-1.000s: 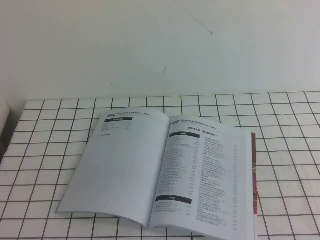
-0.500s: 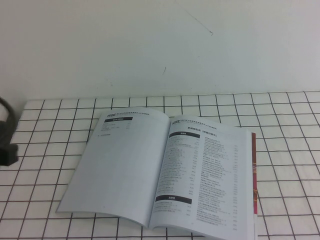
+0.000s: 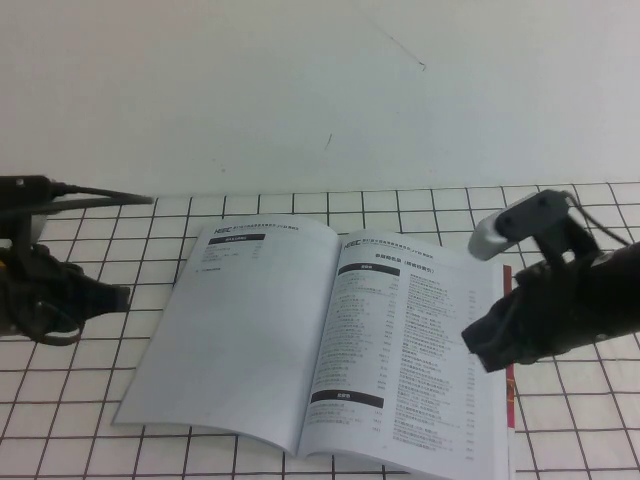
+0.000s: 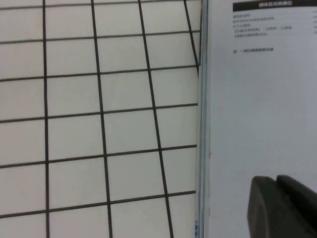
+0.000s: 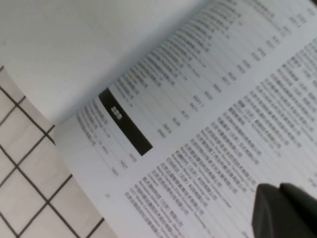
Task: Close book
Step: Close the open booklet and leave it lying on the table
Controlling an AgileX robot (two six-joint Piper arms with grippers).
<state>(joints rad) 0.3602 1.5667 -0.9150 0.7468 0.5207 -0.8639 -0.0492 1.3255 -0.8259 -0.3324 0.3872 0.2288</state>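
Since the earlier frames, both arms have come into view and the book has not shifted.

The book (image 3: 330,340) lies open and flat on the tabletop (image 3: 580,420). Its spine runs from the far edge toward you, and the near end drifts slightly left.

The right claw (image 3: 487,350) hangs over the book's right page at the outer edge, by the red cover strip (image 3: 507,330). The left claw (image 3: 108,298) sits just off the book's left page edge. It is apart from the edge and points at it. You cannot tell the opening of either claw.

Judgement: the right claw is the nearer. Closing means folding one half over the spine, so your sweep runs crosswise to the long axis, toward the book's left half.
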